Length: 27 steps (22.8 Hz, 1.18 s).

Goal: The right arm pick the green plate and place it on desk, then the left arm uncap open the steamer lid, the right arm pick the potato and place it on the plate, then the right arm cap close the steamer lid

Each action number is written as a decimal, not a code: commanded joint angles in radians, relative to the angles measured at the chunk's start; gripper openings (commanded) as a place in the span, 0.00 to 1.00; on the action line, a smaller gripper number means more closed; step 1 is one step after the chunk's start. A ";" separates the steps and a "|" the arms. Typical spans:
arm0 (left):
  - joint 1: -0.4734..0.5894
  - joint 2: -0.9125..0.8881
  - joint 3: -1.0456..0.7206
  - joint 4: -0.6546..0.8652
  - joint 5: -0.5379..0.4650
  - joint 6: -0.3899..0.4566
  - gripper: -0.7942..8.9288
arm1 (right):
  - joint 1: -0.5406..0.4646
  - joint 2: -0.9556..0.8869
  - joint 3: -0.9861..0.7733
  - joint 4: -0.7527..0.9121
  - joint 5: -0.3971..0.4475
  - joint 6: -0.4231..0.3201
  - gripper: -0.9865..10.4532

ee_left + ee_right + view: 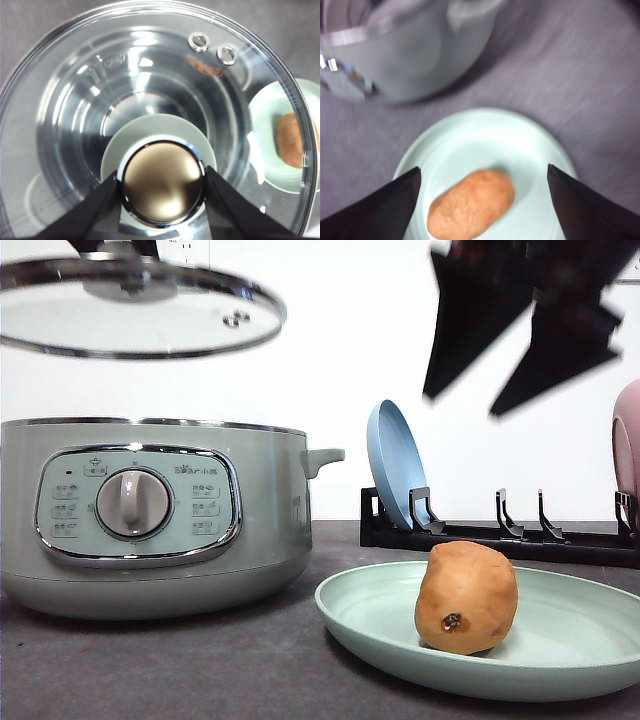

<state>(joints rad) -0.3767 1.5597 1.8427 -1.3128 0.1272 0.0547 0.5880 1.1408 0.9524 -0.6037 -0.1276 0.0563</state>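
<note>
Front view: potato [466,598] centred inside green plate [560,640] rim.

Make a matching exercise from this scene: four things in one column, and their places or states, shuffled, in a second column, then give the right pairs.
Things:
1. potato
2. steamer lid
3. blue plate
4. right gripper

Places or states:
A. standing on edge in the black rack
B. open, in the air above the green plate
C. lying on the green plate
D. held up over the steamer by the left gripper

Pairs: 1-C, 2-D, 3-A, 4-B
</note>
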 commanded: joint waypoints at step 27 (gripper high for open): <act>-0.014 0.231 0.026 0.053 0.003 0.028 0.09 | -0.039 -0.111 0.175 -0.056 0.004 -0.021 0.44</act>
<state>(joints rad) -0.3866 1.7672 1.8423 -1.2797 0.1215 0.0658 0.5430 1.0237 1.1103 -0.6659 -0.1257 0.0479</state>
